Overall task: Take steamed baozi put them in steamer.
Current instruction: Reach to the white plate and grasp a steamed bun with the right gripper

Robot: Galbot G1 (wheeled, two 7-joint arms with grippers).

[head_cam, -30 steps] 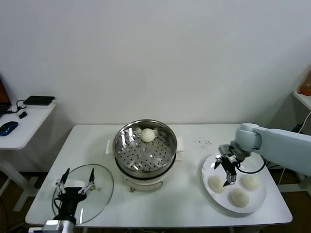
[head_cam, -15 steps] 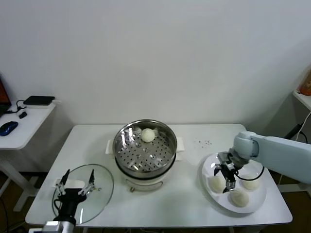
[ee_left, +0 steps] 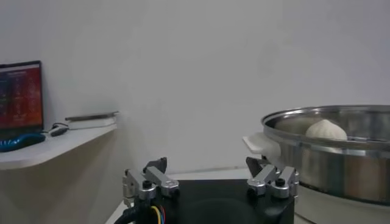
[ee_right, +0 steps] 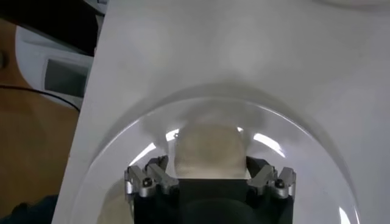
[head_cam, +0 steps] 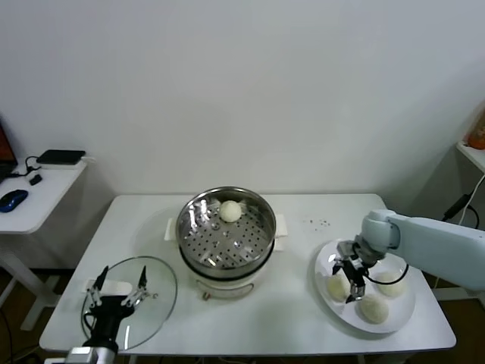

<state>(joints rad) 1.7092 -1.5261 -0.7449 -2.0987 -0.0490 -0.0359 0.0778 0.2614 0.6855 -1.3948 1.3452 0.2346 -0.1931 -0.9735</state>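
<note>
The right gripper (head_cam: 348, 283) hangs with jaws spread wide astride 1 baozi (head_cam: 337, 287) at 9 o'clock on the white plate (head_cam: 326, 262), not clamped. 2 more baozi share the plate; 1 lies at 12 o'clock in the steamer (head_cam: 226, 227). The left gripper (head_cam: 120, 287) hovers, fingers apart, above the glass lid (head_cam: 161, 292).
</note>
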